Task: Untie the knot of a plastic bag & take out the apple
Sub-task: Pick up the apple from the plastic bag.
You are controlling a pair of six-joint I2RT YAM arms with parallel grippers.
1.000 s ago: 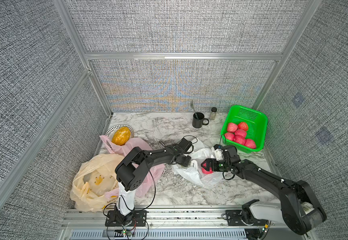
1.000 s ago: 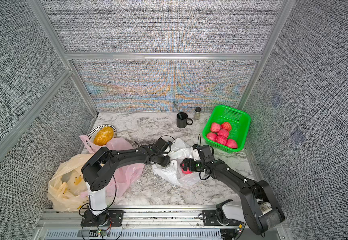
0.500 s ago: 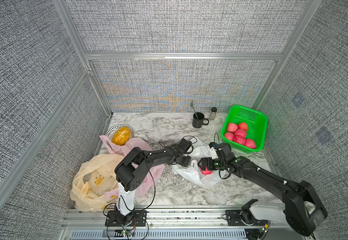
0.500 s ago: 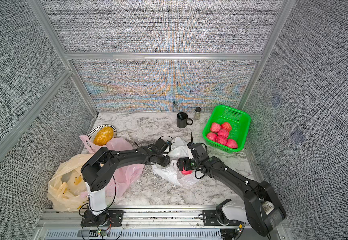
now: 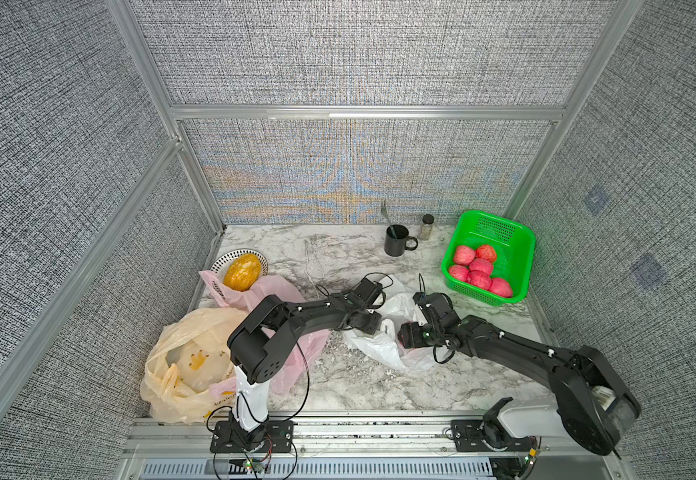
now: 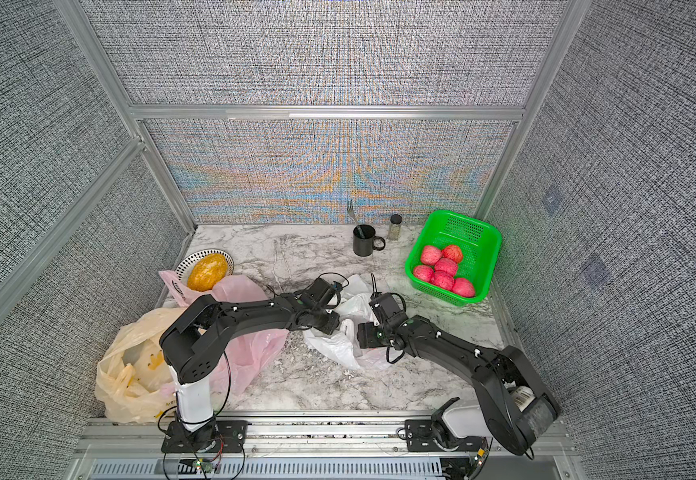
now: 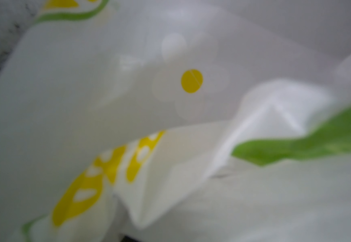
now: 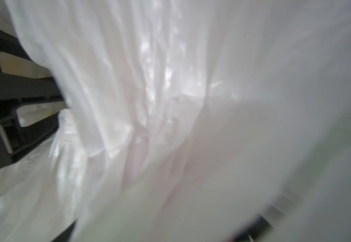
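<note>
Where grey walls (image 5: 338, 62) meet, a marble tabletop (image 5: 358, 386) bears the bag (image 5: 375, 351).

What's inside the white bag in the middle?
Something red shows faintly through the white bag, likely the apple. The right gripper covers most of it, so the rest is hidden.

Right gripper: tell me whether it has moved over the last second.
Yes. The right gripper has slid slightly away from the green plastic basket, further across the white plastic bag.
</note>
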